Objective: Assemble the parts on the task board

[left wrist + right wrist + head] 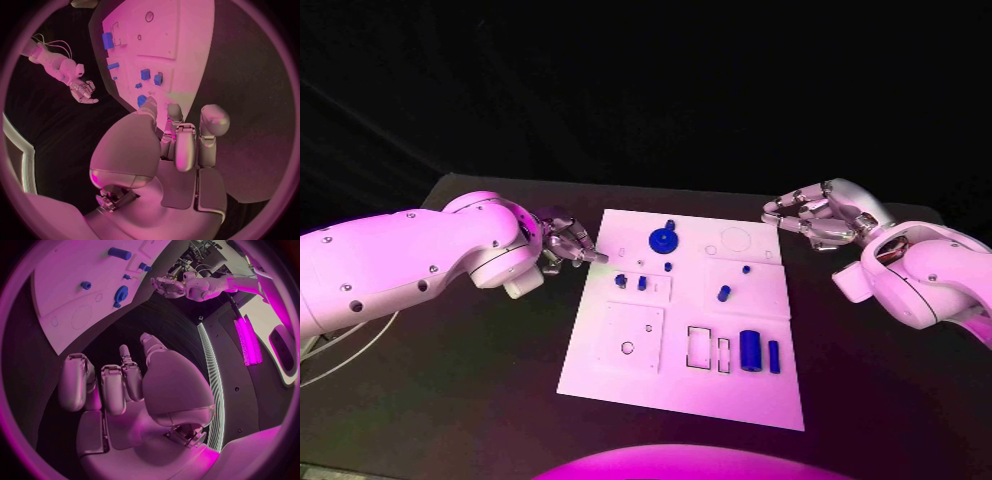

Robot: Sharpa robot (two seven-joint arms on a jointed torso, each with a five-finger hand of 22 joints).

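The white task board (687,385) lies in the middle of the black table. Blue parts sit on it: a round gear (664,239) near the far edge, small pegs (630,282) left of centre, a slanted piece (724,293) and two cylinders lying flat near the right edge. My left hand (567,243) hovers at the board's left edge level with the gear, fingers (187,142) curled in, holding nothing. My right hand (819,215) hangs off the board's far right corner, fingers (106,385) also curled in and empty.
Bare black table (877,380) surrounds the board on all sides. Rectangular and round recesses (629,337) mark the board's near left part. A cable (343,350) hangs under my left arm.
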